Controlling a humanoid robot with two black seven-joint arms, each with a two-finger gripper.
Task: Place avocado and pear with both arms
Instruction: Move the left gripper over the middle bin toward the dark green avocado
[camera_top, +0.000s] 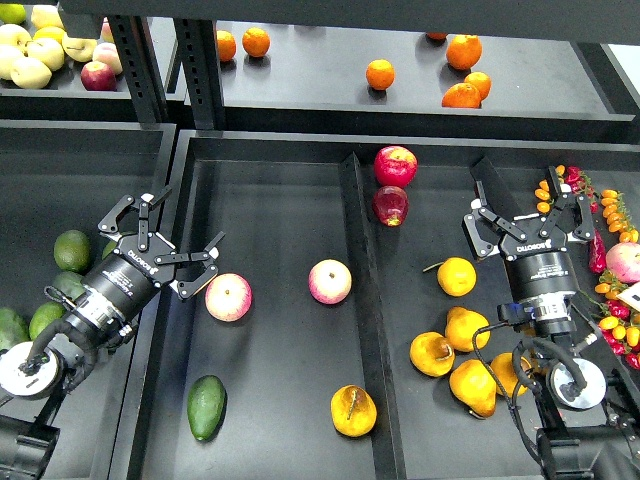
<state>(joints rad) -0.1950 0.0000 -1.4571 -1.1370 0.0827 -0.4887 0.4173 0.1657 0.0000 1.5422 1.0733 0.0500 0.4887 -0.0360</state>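
A dark green avocado (206, 406) lies near the front of the middle bin. To its right in the same compartment rests a yellow-orange pear (353, 410) with a brown blotch. My left gripper (168, 243) hovers over the bin's left wall, above and left of the avocado, open and empty, with a pink-yellow apple (228, 297) just beyond its fingers. My right gripper (522, 200) is over the right compartment, open and holding nothing, well away from the pear.
A black divider (360, 260) splits the bin. Several more pears (466, 328) lie right of it, below my right gripper. More apples (329, 281) and red apples (395, 166) sit mid-bin. Other avocados (72, 250) fill the left bin. Oranges (379, 74) are on the back shelf.
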